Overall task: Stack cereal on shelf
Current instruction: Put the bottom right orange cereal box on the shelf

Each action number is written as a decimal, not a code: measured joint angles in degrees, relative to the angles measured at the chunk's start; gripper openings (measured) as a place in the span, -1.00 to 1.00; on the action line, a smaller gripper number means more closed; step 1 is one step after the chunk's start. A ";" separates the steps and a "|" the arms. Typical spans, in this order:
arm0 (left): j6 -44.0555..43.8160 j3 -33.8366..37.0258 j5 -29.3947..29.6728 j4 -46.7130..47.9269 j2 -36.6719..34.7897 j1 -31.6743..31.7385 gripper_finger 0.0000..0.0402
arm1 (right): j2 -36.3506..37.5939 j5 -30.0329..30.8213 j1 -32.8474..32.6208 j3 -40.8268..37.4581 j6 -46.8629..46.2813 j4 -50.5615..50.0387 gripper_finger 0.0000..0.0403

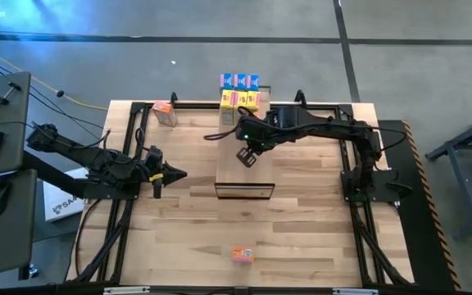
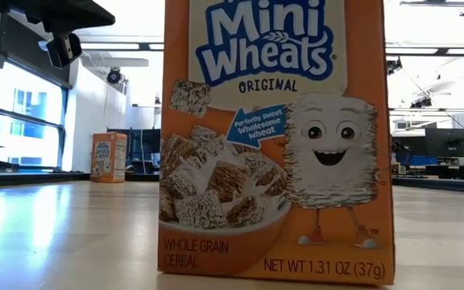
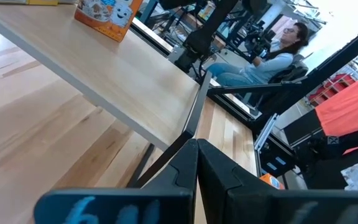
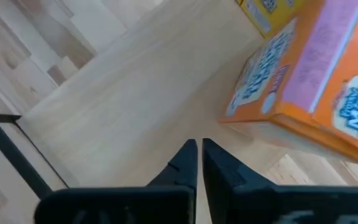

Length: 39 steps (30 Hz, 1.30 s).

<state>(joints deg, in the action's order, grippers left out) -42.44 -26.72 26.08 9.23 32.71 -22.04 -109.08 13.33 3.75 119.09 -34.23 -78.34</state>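
So from above, the right gripper [image 1: 247, 156] hangs pinched shut and empty over the shelf [image 1: 244, 182]; cereal boxes [image 1: 240, 92] crowd its far end. Left gripper [image 1: 173, 174], closed too, waits left of the shelf. Low view: one orange box [image 2: 276, 137] right up close. Right wrist: another orange box [image 4: 316, 81] standing on the shelf.

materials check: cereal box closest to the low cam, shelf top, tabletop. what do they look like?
Cereal box: looks like thin printed cardboard with a slight sheen; sharp folded edges and full-colour print.
Shelf: top looks like pale wood, smooth and matt, with faint grain; its end frame is dark, possibly metal.
Tabletop: light wood in narrow strips with visible seams and some glare, so probably sealed.
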 joint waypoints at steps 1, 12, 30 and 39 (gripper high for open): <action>0.00 0.00 0.00 0.00 0.00 -0.02 -1.00 | 0.00 0.14 0.25 0.00 0.01 0.27 -0.98; 0.02 0.00 0.50 0.00 0.00 -0.02 -1.00 | 0.02 -3.89 2.55 1.37 5.93 4.73 -1.00; 0.20 0.00 0.53 0.48 0.02 0.00 -1.00 | 0.31 0.71 0.76 -2.07 12.25 -1.25 -1.00; -0.39 0.00 0.59 0.45 0.00 0.00 -1.00 | 0.31 1.28 1.97 -3.74 13.72 4.35 -1.00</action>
<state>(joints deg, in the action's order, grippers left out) -42.83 -26.72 26.68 9.68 32.71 -22.04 -108.77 14.61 5.73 115.35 -20.51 -73.99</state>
